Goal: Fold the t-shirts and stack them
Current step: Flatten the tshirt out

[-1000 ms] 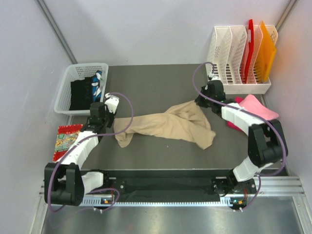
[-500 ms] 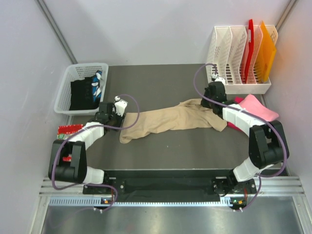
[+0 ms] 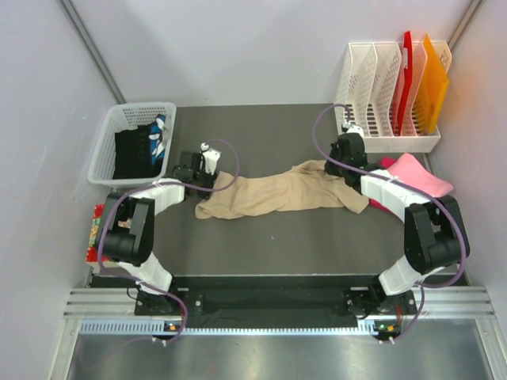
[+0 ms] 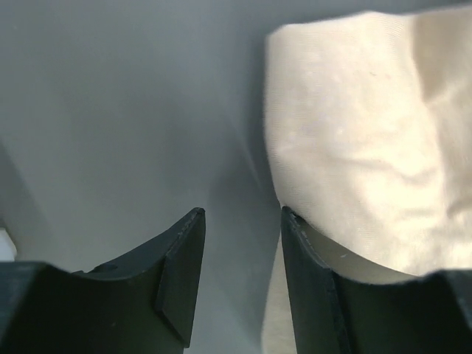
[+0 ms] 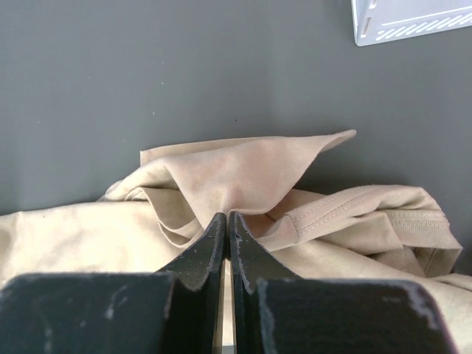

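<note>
A tan t-shirt [image 3: 277,194] lies stretched in a rumpled band across the dark table. My right gripper [image 3: 337,168] is shut on a fold at its right end; in the right wrist view the jaws [image 5: 227,221] pinch the tan cloth [image 5: 236,169]. My left gripper [image 3: 207,176] is open and empty just above the shirt's left end. In the left wrist view its jaws [image 4: 242,221] stand over bare table, with the tan cloth [image 4: 361,147] beside the right finger. A pink t-shirt [image 3: 416,174] lies at the right edge.
A white basket [image 3: 107,138] with dark clothes stands at the back left. A white file rack [image 3: 372,87] with red and orange folders stands at the back right. A patterned cloth [image 3: 95,233] lies off the table's left edge.
The shirt still lies in a long band. My left gripper moved down and to the right. The right gripper stayed shut.
</note>
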Robot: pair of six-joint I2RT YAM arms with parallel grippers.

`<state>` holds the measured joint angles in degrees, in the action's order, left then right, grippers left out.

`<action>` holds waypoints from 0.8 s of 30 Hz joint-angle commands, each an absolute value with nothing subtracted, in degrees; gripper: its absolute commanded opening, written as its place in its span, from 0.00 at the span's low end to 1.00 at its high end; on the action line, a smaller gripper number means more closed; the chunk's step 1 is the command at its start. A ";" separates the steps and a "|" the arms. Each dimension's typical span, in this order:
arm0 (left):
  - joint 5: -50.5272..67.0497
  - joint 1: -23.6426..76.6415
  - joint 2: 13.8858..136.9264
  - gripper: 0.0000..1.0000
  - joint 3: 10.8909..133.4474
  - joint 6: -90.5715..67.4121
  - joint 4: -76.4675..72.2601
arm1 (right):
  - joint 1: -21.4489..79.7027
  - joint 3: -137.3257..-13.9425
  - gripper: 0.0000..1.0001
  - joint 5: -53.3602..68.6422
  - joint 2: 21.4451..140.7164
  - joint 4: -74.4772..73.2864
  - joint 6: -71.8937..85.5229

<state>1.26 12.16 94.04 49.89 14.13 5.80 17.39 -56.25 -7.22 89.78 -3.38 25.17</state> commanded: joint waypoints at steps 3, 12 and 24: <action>2.02 12.22 95.28 0.45 56.34 13.18 6.67 | 18.19 -56.78 0.00 -6.50 90.44 -1.23 24.08; -5.89 11.95 86.66 0.33 53.60 16.70 2.99 | 18.81 -57.66 0.00 -6.15 91.58 -0.97 24.17; 4.21 12.92 104.76 0.35 65.12 9.58 4.31 | 19.25 -57.39 0.00 -6.42 91.49 -1.05 23.99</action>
<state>1.37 12.51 100.62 62.26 11.60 5.15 18.26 -56.25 -6.35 92.05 -2.70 24.97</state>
